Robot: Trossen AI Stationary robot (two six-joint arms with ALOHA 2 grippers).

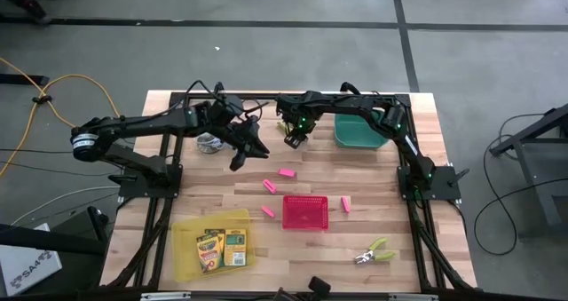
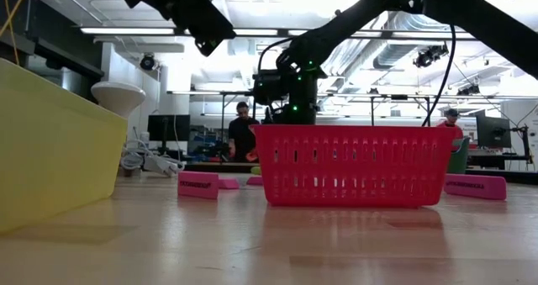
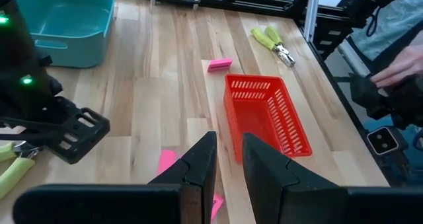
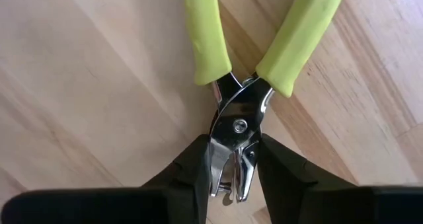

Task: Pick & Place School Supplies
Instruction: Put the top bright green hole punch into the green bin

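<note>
My right gripper (image 1: 291, 141) (image 4: 234, 178) is at the table's far middle, beside the teal tray (image 1: 359, 130), shut on a lime-handled scissor-like tool (image 4: 264, 45). My left gripper (image 1: 238, 163) (image 3: 228, 151) hangs high over the table left of it, fingers a narrow gap apart, holding nothing. A second lime tool (image 1: 374, 252) lies flat near the right front. Several pink erasers (image 1: 286, 171) lie around the red basket (image 1: 305, 212). Two crayon boxes (image 1: 222, 248) lie in the yellow tray (image 1: 186, 230). My right gripper pinches the tool's metal head (image 4: 238, 128), just below the pivot, between its two fingers (image 4: 192, 168). The fingers point down from above. Both lime handles (image 4: 205, 32) stick out past the fingertips over the wood. The tool still rests on the table.
A white round object with a coiled cable (image 1: 209, 143) sits at the far left, under the left arm. The red basket stands at the table's middle front. A person's hand (image 3: 403, 69) shows beyond the table's edge; people stand in the room behind (image 2: 244, 134).
</note>
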